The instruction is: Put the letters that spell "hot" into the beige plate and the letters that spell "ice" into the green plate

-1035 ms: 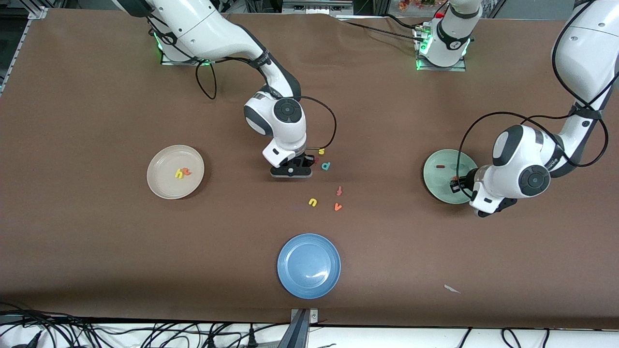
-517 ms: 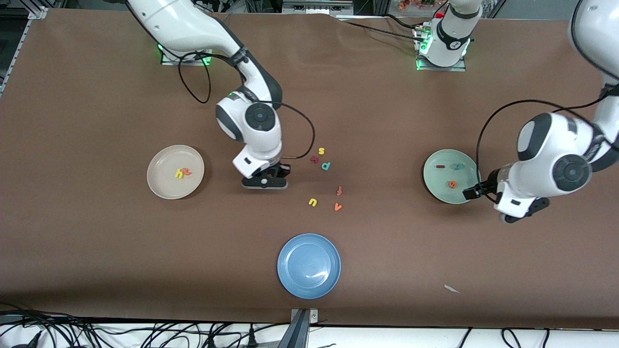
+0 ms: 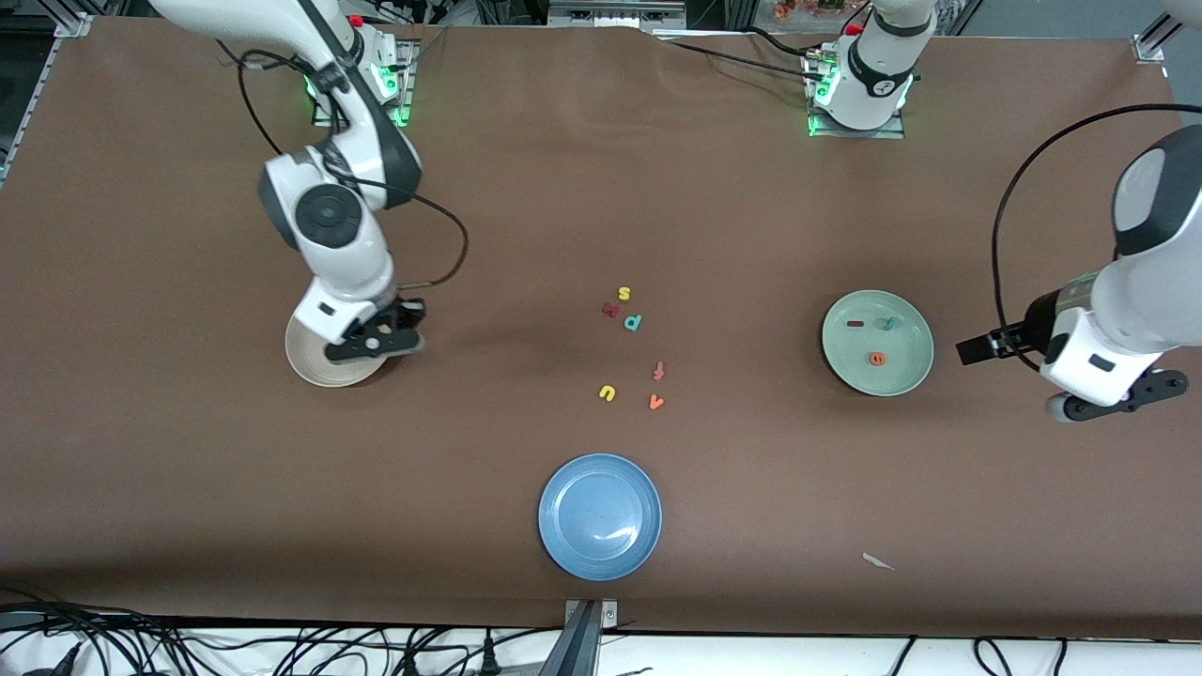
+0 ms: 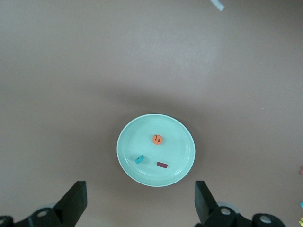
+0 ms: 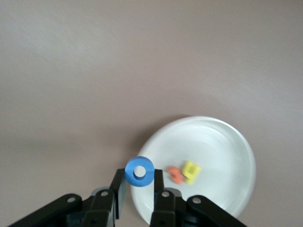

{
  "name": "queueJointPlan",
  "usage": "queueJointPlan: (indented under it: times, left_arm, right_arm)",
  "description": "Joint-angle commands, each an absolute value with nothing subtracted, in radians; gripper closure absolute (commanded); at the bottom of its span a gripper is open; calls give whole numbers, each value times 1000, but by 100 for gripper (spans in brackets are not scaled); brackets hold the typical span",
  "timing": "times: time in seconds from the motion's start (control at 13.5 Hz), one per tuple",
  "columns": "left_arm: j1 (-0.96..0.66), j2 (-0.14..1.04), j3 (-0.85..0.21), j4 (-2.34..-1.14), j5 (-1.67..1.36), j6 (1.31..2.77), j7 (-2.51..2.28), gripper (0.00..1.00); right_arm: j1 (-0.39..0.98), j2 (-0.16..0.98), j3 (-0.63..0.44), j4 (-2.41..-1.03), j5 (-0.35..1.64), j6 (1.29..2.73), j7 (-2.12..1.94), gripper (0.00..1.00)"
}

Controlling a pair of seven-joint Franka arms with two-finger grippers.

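My right gripper (image 3: 376, 340) is shut on the blue ring-shaped o (image 5: 139, 171). It hangs over the edge of the beige plate (image 3: 315, 371) that faces the loose letters. Inside the beige plate (image 5: 213, 142) lie the yellow h (image 5: 191, 171) and the orange t (image 5: 175, 174), close together. The green plate (image 3: 901, 366) holds the dark red i (image 3: 855, 324), the teal c (image 3: 886, 324) and the orange e (image 3: 876, 358). My left gripper (image 3: 981, 347) is open and holds nothing, in the air beside the green plate (image 4: 175, 137) toward the left arm's end of the table.
A blue plate (image 3: 599, 516) sits near the front camera's edge. Loose letters lie mid-table: yellow s (image 3: 624, 294), a dark red letter (image 3: 610, 309), teal d (image 3: 633, 322), red-orange f (image 3: 658, 371), yellow u (image 3: 607, 392), orange v (image 3: 655, 402). A paper scrap (image 3: 878, 561) lies nearer the camera.
My right arm carried the blue o from the loose letters to the beige plate's edge. My left gripper opened, left the orange e in the green plate, and drew away from it.
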State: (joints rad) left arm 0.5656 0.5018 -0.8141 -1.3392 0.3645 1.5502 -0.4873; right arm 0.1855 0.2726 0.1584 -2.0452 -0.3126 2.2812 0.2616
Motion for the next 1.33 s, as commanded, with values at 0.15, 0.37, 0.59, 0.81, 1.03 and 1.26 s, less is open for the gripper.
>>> queueJointPlan:
  times: [0.15, 0.37, 0.59, 0.81, 1.03, 1.26]
  left_arm:
    - [537, 454, -828, -1299, 396, 1471, -373, 0]
    - [491, 453, -827, -1263, 391, 1411, -389, 0]
    - [482, 453, -833, -1255, 388, 1411, -440, 0]
    - [474, 439, -845, -1255, 391, 1411, -434, 0]
    - [472, 410, -847, -1256, 387, 1411, -430, 0]
    - [447, 410, -836, -1256, 383, 1413, -425, 0]
  right_arm:
    - [57, 103, 179, -2232, -308, 2286, 89, 67]
    - [51, 103, 176, -2230, -305, 2283, 83, 9]
    - [51, 103, 176, -2220, -267, 2283, 81, 0]
    - [51, 87, 181, -2206, -252, 2287, 92, 0]
    - [51, 66, 202, -2102, -183, 2214, 77, 0]
    - [52, 66, 199, -1921, -93, 2009, -1, 0]
